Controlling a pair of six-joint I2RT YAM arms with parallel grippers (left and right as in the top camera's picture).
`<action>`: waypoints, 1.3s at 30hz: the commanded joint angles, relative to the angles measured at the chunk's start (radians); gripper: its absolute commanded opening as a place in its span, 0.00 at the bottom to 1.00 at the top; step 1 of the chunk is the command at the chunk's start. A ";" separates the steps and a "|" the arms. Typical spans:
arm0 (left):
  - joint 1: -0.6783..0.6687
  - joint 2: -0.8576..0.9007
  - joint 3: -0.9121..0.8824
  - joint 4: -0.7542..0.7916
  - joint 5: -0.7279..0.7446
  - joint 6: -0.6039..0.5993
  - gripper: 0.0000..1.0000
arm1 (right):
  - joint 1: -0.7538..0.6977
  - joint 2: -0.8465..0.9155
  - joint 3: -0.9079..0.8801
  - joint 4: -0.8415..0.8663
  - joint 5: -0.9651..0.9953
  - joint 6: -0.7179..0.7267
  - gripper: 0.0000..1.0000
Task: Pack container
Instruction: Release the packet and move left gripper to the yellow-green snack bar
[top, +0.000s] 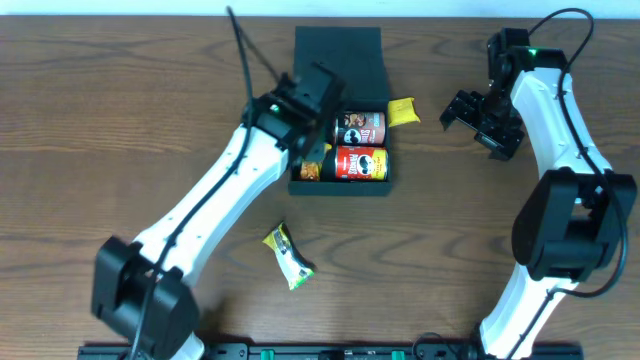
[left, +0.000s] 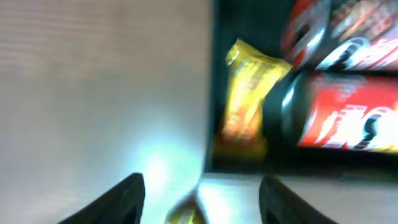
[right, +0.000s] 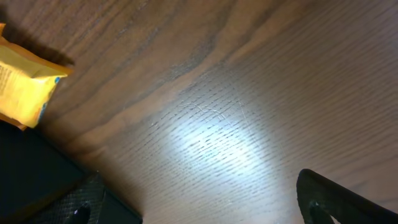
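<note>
Status: the container (top: 340, 60), a dark teal-green square rigid box w/ flap lid folded back, sits mid-table on the far side, between both arms. Inside are two cylindrical chip cans (top: 360, 163), one red and one darker, lying side by side. A yellow foil snack packet (left: 245, 106) is tucked along the left wall.

Left gripper (left: 199, 186) hangs over the box's front-left corner. Fingers are apart, nothing clamped btw them as far as we can see (wrist view blurred). Right gripper (right: 199, 180) hovers over the bare wooden table (right: 249, 93) right of the box, fingers wide apart, empty.

Two items left to pack, we reckon: a second yellow packet (top: 402, 112) just beside the box's right wall, and a green-and-yellow wrapped bar (top: 288, 255) on the table in front of the box.

Key geometry: the second yellow packet lies btw box and right gripper, so the right arm is nearer, w/ the box to the packet's left. The bar is on the left arm's side, well apart from the box. Its long axis runs roughly front-to-back w/ a slight tilt, so the left jaws would close across it.
</note>
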 joint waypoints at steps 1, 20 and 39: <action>-0.004 -0.053 0.005 -0.137 -0.022 -0.247 0.71 | 0.003 0.002 0.013 -0.006 0.023 -0.020 0.99; -0.158 -0.110 -0.229 -0.212 0.258 -0.857 0.96 | 0.003 0.002 0.013 -0.060 0.060 -0.022 0.99; -0.621 -0.592 -0.446 -0.153 -0.032 -0.993 0.95 | 0.003 0.002 0.013 -0.053 0.056 -0.029 0.99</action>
